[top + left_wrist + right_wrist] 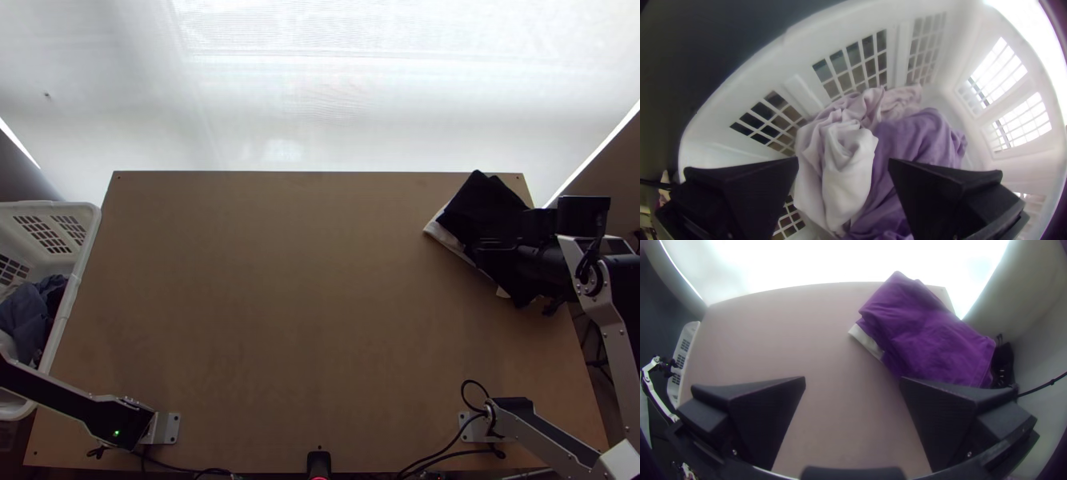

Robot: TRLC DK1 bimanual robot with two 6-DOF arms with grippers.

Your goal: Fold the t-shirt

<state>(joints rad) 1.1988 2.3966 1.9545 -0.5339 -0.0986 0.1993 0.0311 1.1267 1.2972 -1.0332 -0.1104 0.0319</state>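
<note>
Laundry at both ends of the desk [312,304]: at its far right corner, we see a purple cloth [924,329] lying folded in flat layers, askew to the desk's edges, a strip of white cloth [867,341] showing from beneath. The right hand [500,254] hangs at that end, overlapping the dark bundle as we look down; its two broad black fingers stand wide apart, one of them lined up with the purple fabric's near edge in the wrist view. Off the desk's left side, the left hand [843,162] is at the white plastic basket [74,284], fingers likewise spread, a bunched pale garment [847,155] and a crumpled purple one [924,135] visible past its fingertips. We cannot tell whether the left hand touches fabric, nor which piece is the t-shirt: the cloths we see lie folded on the desk or loosely heaped inside the basket.
</note>
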